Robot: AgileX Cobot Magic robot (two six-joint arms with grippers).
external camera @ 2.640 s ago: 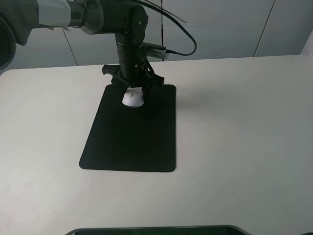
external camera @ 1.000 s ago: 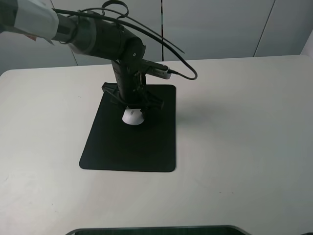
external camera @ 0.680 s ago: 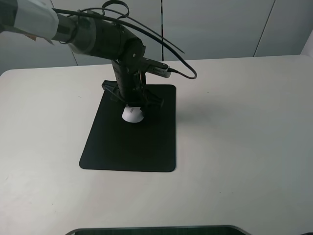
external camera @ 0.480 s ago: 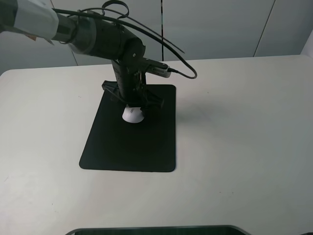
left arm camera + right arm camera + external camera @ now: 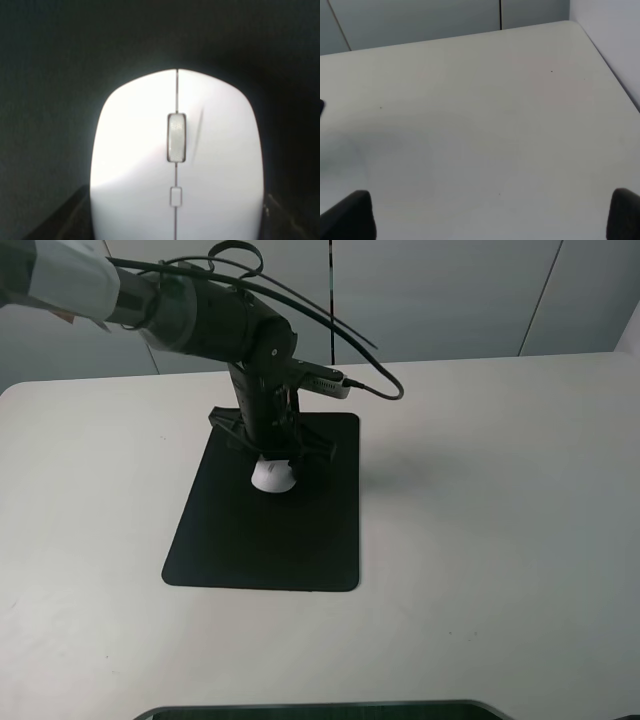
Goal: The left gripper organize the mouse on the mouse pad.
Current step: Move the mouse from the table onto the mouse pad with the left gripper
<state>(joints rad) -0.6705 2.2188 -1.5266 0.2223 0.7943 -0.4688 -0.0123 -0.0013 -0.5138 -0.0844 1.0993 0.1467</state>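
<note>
Your left gripper (image 5: 273, 454) is clamping white mouse (image 5: 176, 165), fingers pressing both sides, at mouse pad's (image 5: 262, 540) far end; your right gripper (image 5: 490, 215) is hanging spread wide above table (image 5: 470, 125).

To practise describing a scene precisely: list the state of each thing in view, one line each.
mouse: top up, over the pad's far part, gripped.
pad: flat on the table.
left end effector: shut on the mouse's sides.
right end effector: open, holding nothing.
</note>
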